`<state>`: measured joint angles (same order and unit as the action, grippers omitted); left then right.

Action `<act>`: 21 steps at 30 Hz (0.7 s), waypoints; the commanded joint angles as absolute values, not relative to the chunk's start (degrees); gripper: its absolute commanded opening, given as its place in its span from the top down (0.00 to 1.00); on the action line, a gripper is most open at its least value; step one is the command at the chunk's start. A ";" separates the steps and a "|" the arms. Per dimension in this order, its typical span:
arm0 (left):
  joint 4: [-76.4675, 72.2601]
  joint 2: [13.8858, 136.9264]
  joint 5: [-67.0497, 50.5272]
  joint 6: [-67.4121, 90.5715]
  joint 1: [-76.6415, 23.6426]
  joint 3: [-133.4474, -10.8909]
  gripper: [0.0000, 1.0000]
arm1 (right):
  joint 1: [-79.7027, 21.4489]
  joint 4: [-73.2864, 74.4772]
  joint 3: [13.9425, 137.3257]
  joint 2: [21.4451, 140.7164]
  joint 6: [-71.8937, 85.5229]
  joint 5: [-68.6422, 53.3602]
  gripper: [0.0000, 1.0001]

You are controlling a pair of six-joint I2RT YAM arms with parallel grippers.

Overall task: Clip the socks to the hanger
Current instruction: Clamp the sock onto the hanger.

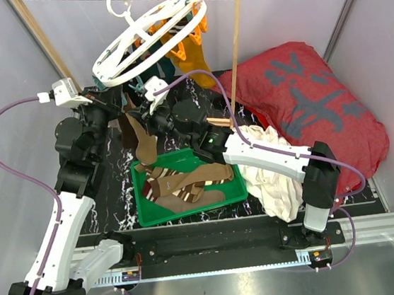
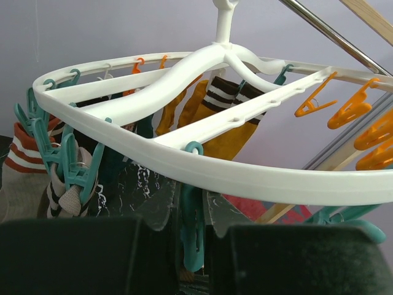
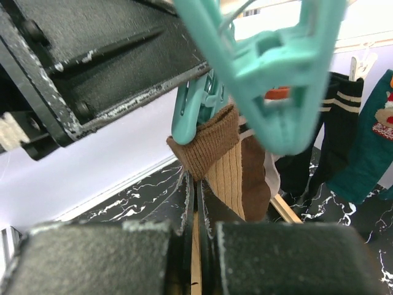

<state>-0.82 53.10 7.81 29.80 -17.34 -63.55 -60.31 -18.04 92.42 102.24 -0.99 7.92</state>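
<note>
Sock at the clip: the brown sock (image 3: 227, 166) hangs with its cuff raised under the white hanger (image 2: 245, 175), and a teal clip (image 2: 190, 209) sits at its top edge.

The right gripper (image 3: 196, 246) has its fingers narrow, pinched on the ribbed cuff just below that clip. The left gripper (image 2: 194, 243) has its fingers close together with the clip's body between them, apparently squeezing it. Some other socks (image 1: 187, 184) lie in the green tray (image 1: 141, 211) below. To do this step well, I judge the cuff should go deep between the clip's jaws, straight and taut, so that both layers are caught. The left gripper should ease off the clip first, and the right should let go only once the clip bites. The hanger hangs tilted from its hook, so a hard push could swing it and pull the cuff free.
</note>
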 commanded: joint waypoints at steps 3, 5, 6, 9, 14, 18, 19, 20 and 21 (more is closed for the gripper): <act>5.10 53.97 9.40 29.09 -18.19 -61.44 1.00 | -60.12 -19.95 95.80 101.60 1.49 7.65 1.00; 5.01 53.88 9.75 28.48 -18.37 -61.26 1.00 | -60.03 -20.21 95.80 101.52 1.67 7.73 1.00; 5.10 53.96 10.10 28.30 -18.37 -61.26 1.00 | -60.03 -20.30 95.80 101.43 1.76 7.73 1.00; 5.10 54.05 10.63 27.69 -18.63 -61.17 1.00 | -60.12 -20.30 96.15 101.51 1.84 7.47 1.00; 5.10 54.23 10.98 27.33 -19.07 -61.17 1.00 | -60.12 -20.21 96.68 101.69 2.72 6.59 1.00; 5.01 54.14 10.99 27.51 -19.42 -61.26 1.00 | -60.12 -20.57 96.68 101.69 2.99 6.42 1.00; 4.92 54.14 10.90 27.42 -19.51 -61.26 1.00 | -60.20 -20.57 96.77 101.86 3.16 6.42 1.00; 4.92 54.14 10.90 27.33 -19.60 -61.17 1.00 | -60.12 -20.57 96.77 101.87 3.08 6.50 1.00; 4.92 53.97 10.90 27.33 -19.77 -61.43 1.00 | -60.20 -20.65 96.85 101.95 3.08 6.50 1.00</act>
<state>-1.65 53.10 9.98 27.66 -18.90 -62.83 -60.31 -18.06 93.62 102.24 2.33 7.31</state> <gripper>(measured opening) 0.127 0.011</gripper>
